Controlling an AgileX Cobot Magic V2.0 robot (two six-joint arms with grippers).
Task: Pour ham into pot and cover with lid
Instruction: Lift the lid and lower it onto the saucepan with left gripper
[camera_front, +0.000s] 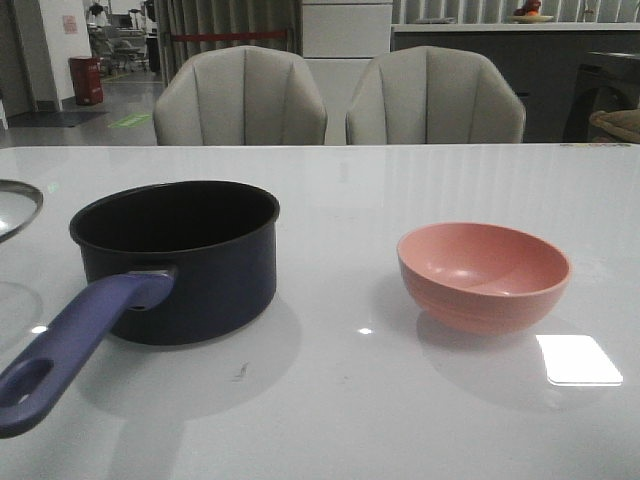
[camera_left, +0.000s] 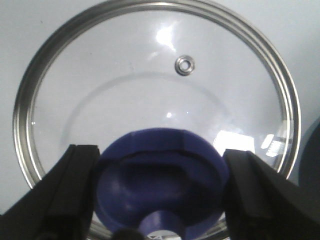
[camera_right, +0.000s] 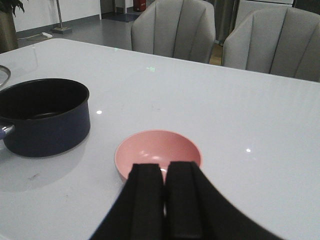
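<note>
The dark navy pot (camera_front: 185, 262) stands left of centre, its purple-blue handle (camera_front: 75, 340) pointing toward me. The pot (camera_right: 42, 117) looks dark inside. The glass lid (camera_left: 155, 75) hangs over the white table. My left gripper (camera_left: 161, 150) is shut on its blue knob (camera_left: 160, 180), one finger on each side. Only the lid's rim (camera_front: 18, 205) shows at the far left of the front view, above its reflection. The ham is out of view. My right gripper (camera_right: 165, 167) is shut on nothing, high above the table and well back from the pink bowl (camera_right: 157, 152).
The pink bowl (camera_front: 484, 275) sits right of the pot and looks empty. Two grey chairs (camera_front: 240, 100) stand behind the table's far edge (camera_front: 320, 146). A bright light patch (camera_front: 578, 360) lies near the bowl.
</note>
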